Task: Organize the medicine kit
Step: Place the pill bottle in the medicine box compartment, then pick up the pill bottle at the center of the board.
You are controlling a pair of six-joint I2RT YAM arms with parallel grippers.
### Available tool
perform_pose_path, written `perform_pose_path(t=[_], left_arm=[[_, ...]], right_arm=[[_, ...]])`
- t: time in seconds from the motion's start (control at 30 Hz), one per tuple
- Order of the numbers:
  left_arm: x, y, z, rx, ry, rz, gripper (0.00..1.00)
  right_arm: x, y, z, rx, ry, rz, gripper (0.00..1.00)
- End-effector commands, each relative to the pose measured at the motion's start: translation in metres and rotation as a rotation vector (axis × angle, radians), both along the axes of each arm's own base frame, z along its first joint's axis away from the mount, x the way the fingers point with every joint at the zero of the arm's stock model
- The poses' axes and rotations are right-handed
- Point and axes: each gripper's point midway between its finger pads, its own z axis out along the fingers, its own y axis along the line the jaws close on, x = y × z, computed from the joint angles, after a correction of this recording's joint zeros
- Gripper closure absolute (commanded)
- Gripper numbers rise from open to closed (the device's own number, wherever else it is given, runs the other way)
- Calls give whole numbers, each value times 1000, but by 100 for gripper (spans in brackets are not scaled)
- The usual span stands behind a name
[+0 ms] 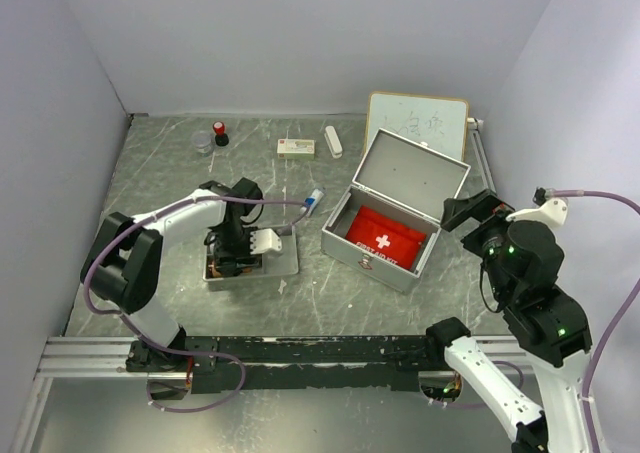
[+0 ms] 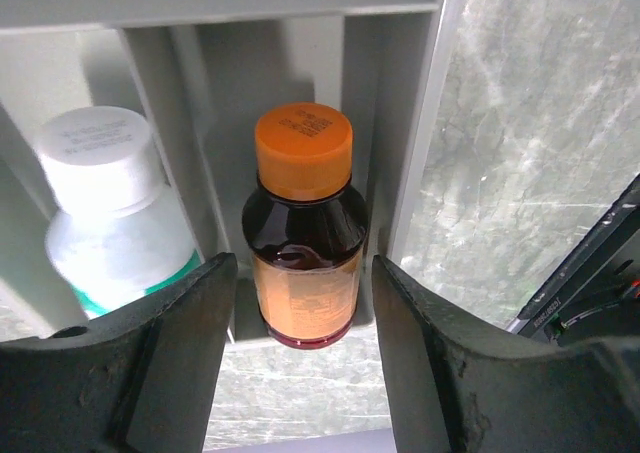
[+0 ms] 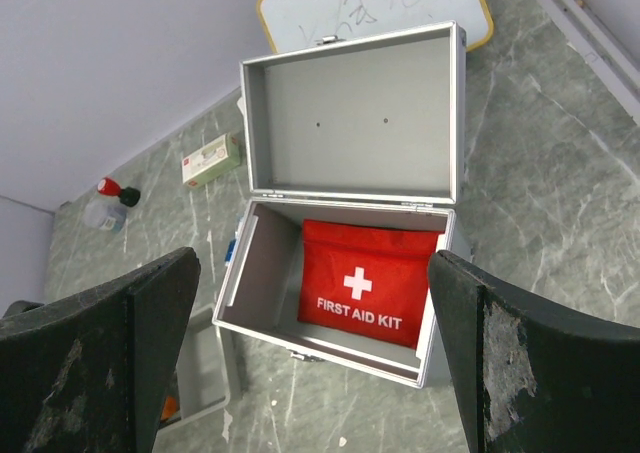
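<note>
A brown syrup bottle with an orange cap (image 2: 305, 223) lies in a compartment of the grey tray (image 2: 200, 3). A white-capped clear bottle (image 2: 110, 208) lies in the compartment beside it. My left gripper (image 2: 300, 373) is open, its fingers on either side of the brown bottle's base, not touching it; from above it hangs over the tray (image 1: 283, 266). The open metal case (image 1: 395, 223) holds a red first aid pouch (image 3: 370, 278). My right gripper (image 3: 315, 348) is open and empty, high above the case's right side.
At the back lie a small red-capped bottle (image 1: 218, 131), a clear cup (image 1: 203, 141), a small box (image 1: 296, 147) and a white tube (image 1: 333, 141). A blue-and-white tube (image 1: 314, 201) lies left of the case. A whiteboard (image 1: 418, 121) stands behind the case.
</note>
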Motion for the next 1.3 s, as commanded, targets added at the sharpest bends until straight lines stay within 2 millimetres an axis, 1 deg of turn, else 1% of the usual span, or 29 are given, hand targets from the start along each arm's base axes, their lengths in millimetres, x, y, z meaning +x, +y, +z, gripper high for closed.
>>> perform_pose_path(t=[0.0,0.03,0.1,0.2,0.27,0.33,0.4,0.47,0.5,0.53,0.57,0.67,0.7,0.77,0.8,0.9,0.93,1.03,1.1,1.27], left_arm=[[18,-22,23,-76,-47,34,32],[23,-28,32,-102,-65,53,32],[36,-45,58,-186,-120,106,32],[57,-69,105,-339,-225,224,31],[70,-77,135,-435,-285,320,31],[80,-79,159,-517,-334,415,30],[87,-73,177,-581,-371,508,29],[94,-66,192,-641,-407,590,28],[97,-61,199,-663,-429,625,28],[99,-56,204,-682,-450,657,27],[101,-51,210,-699,-472,686,27],[104,-38,218,-733,-508,756,26],[102,-36,218,-745,-503,775,26],[100,-31,218,-753,-499,815,26],[99,-29,218,-760,-496,837,26],[96,-25,220,-782,-497,889,25],[96,-25,219,-788,-501,903,25],[96,-24,223,-808,-508,941,25],[95,-25,224,-821,-499,960,25],[91,-27,226,-850,-478,1001,25]], right_arm=[[3,2,15,-35,-14,22,0],[9,7,17,-47,-4,43,0],[24,20,18,-84,39,98,0],[59,45,19,-125,111,180,0],[86,62,16,-143,172,216,0],[115,79,11,-141,222,240,0],[139,96,8,-116,236,245,0],[156,119,3,-109,242,244,0],[165,134,-6,-124,266,237,0],[170,149,-11,-136,283,240,0],[177,164,-20,-153,314,242,0],[193,212,-32,-190,349,239,0],[199,226,-23,-188,328,233,0],[209,251,-34,-190,352,222,0],[213,260,-41,-181,368,210,0],[220,278,-69,-140,426,181,0],[222,283,-85,-125,454,166,2],[222,288,-122,-76,520,114,9],[224,293,-148,-72,565,111,10],[227,311,-198,-101,677,153,10]])
